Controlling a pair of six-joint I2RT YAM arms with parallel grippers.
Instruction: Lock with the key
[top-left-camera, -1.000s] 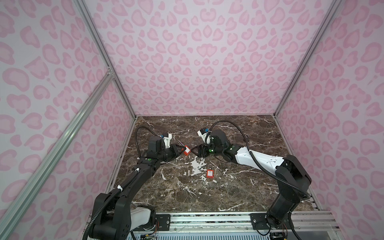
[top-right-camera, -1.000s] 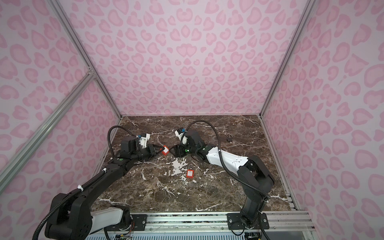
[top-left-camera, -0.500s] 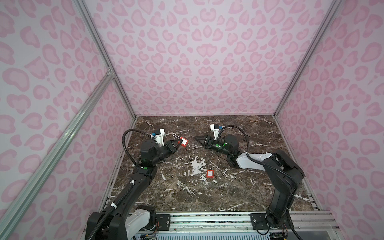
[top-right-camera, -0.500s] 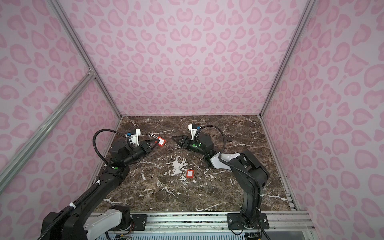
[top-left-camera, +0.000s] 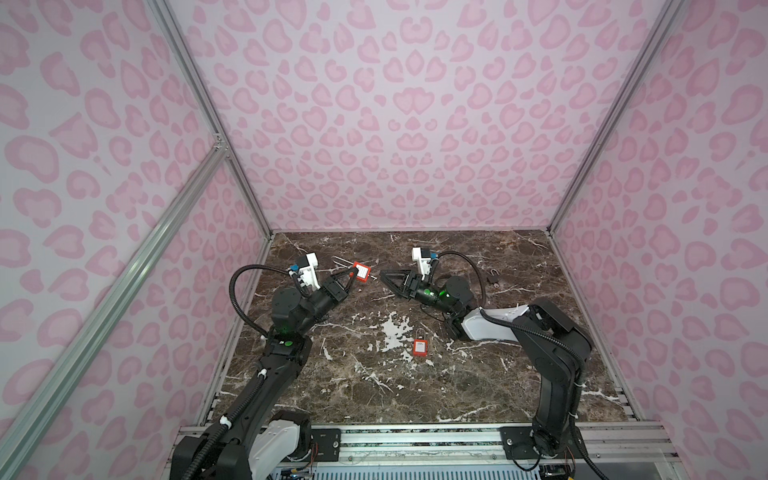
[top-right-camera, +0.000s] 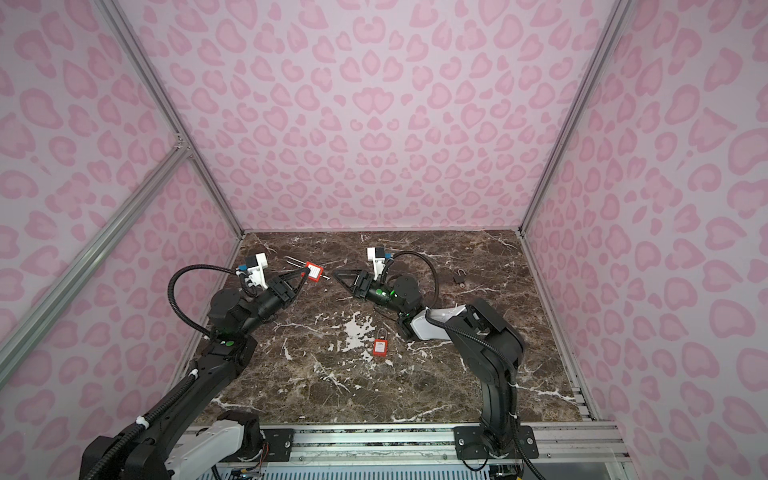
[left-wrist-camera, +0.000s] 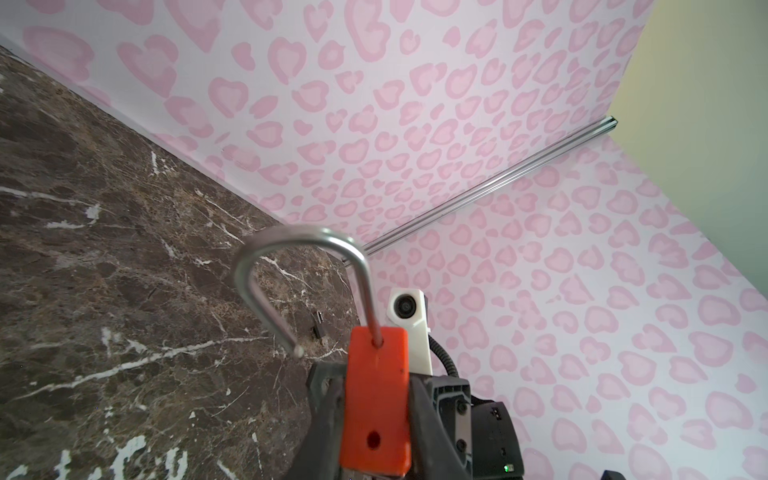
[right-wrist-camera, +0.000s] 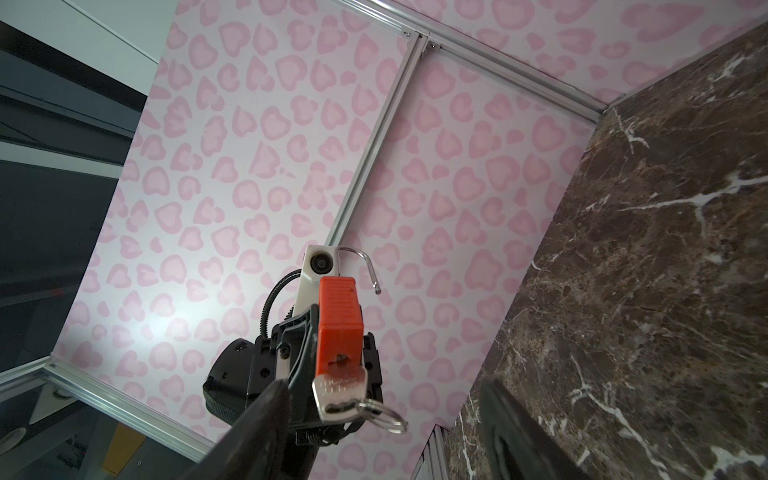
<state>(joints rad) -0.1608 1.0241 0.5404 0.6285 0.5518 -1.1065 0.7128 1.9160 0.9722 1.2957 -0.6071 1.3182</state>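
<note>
both arms have lifted and drawn apart since a second ago, when the hands met low over the counter (top-left-camera: 415, 390). left hand (top-left-camera: 351, 275) is clenched on the red lock (top-left-camera: 361, 272), holding it up off the counter at the back left, its sides pinched between the fingers (left-wrist-camera: 432, 415). shackle (left-wrist-camera: 299, 249) stands open: one leg sits in the body, the free end hangs beside it, off its hole. key (right-wrist-camera: 338, 388) sits in the slot at the lock's other end, ring (right-wrist-camera: 386, 415) dangling. right hand (top-left-camera: 386, 277) is released, jaws wide, aimed at the key from near by and touching nothing

my read: the key is in and the closing is not yet done. to do it well, the left hand holds the lock steady while the right comes straight along the key's line, shuts on the flat of the bow rather than the ring, and turns about that line only; the shackle's free end wants swinging over its hole and pressing home, or the turn locks nothing

hard to tell: how deep the key sits, as the top views show it as a speck; the right fingertips are blurred in the wrist view. a spare lock (top-left-camera: 420, 347) lies on the counter right of centre, and a dark lock (top-left-camera: 493, 277) far right is too small to read
</note>
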